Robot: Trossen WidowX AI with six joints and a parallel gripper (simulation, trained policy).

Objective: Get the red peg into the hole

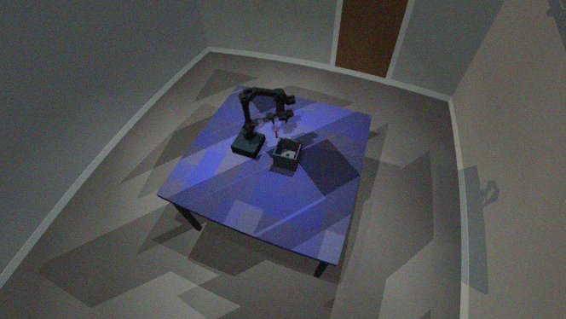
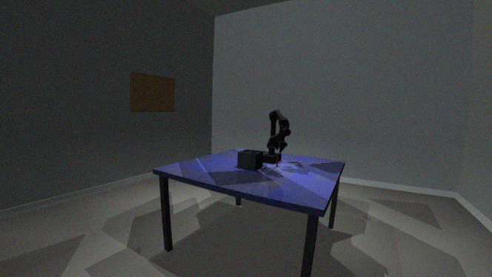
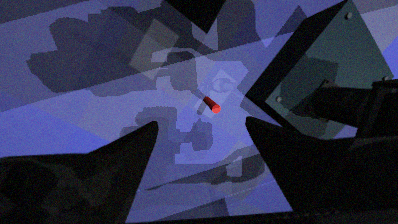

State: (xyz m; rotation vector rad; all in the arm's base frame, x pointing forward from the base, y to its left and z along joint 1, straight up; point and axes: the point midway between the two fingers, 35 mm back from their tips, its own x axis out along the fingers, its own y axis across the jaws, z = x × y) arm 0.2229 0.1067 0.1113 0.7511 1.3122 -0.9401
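Observation:
The red peg [image 1: 276, 134] [image 2: 277, 161] [image 3: 212, 104] stands upright on the table between the arm and the box. The open dark box [image 1: 286, 163] [image 2: 250, 160] stands close by it, with a pale plate [image 1: 291, 153] partly showing at its bottom in the top view; its hole is too small to make out clearly. My gripper [image 1: 280, 122] [image 2: 281, 149] [image 3: 202, 122] is wide open and empty, pointing down. It hangs above the table, higher than the peg. In the wrist view the peg shows beyond the fingertips, between their lines and slightly right of centre.
The arm's dark base block [image 1: 248, 144] [image 2: 272, 158] [image 3: 320, 65] stands on the blue table [image 1: 222, 183] [image 2: 281, 189], next to the peg and box. A black corner juts in at the top of the wrist view; what it belongs to is unclear. Patchy shadows cross the table.

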